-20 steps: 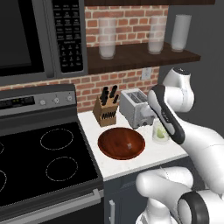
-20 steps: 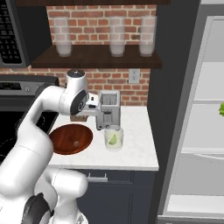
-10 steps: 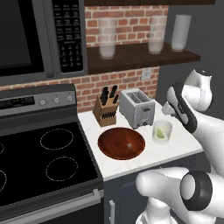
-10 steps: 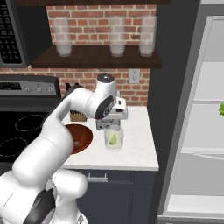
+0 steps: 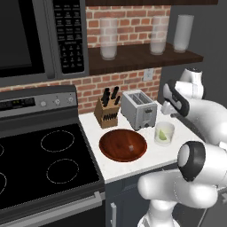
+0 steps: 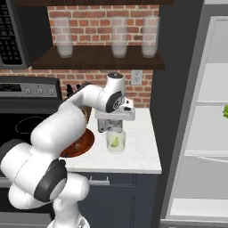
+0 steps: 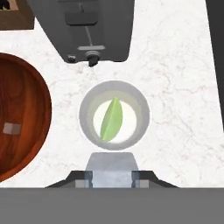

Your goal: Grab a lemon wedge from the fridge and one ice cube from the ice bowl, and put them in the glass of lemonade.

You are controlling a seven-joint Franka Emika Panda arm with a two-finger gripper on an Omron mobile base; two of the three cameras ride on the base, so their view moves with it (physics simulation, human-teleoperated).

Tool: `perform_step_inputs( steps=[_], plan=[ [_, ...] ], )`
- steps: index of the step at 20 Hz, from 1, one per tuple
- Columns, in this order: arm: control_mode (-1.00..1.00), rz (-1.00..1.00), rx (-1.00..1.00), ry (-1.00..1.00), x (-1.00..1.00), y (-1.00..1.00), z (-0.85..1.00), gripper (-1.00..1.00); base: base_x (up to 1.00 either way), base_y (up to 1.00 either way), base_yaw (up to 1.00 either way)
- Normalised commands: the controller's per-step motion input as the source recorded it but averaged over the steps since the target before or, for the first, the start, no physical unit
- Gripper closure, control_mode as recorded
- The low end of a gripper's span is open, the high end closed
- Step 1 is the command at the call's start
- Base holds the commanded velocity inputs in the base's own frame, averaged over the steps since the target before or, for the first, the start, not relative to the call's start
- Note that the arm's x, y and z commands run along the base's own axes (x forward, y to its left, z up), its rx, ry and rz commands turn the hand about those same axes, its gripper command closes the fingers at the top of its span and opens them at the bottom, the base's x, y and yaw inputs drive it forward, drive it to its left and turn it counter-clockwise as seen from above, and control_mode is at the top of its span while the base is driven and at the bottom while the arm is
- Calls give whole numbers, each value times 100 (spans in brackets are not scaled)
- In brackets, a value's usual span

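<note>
Seen from straight above in the hand view, the glass of lemonade [image 7: 141, 114] has a green lemon wedge [image 7: 111, 119] lying in it. My gripper [image 7: 112, 179] hovers just over the glass's near rim, shut on a pale ice cube [image 7: 112, 170]. Left of the glass sits the ice bowl [image 7: 26, 109], with another ice cube [image 7: 12, 128] in it. From the base views, the gripper [image 6: 115, 130] hangs right above the glass [image 6: 116, 141], which stands beside the bowl [image 5: 123, 145]. The fridge [image 6: 209, 133] stands open at the right.
A toaster [image 5: 139, 108] and a knife block [image 5: 106, 113] stand behind the bowl and glass. The stove [image 5: 40, 164] lies to the left. Tall frosted glasses [image 6: 119, 36] line the shelf above. A leafy green bunch [image 6: 225, 110] sits on a fridge shelf.
The arm has swung to the right, from over the bowl to above the glass, with the gripper staying shut.
</note>
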Motion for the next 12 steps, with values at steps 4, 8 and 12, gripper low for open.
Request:
perform_step_inputs(
  steps=[4, 8, 12],
  plan=[
    [-100, -3, -3, 7, 23, 4, -22, 100, 0, 0, 0],
    [-100, 0, 0, 0, 2, 0, -27, 100, 0, 0, 0],
    [-100, 0, 0, 0, 0, 0, -25, 100, 0, 0, 0]
  ],
)
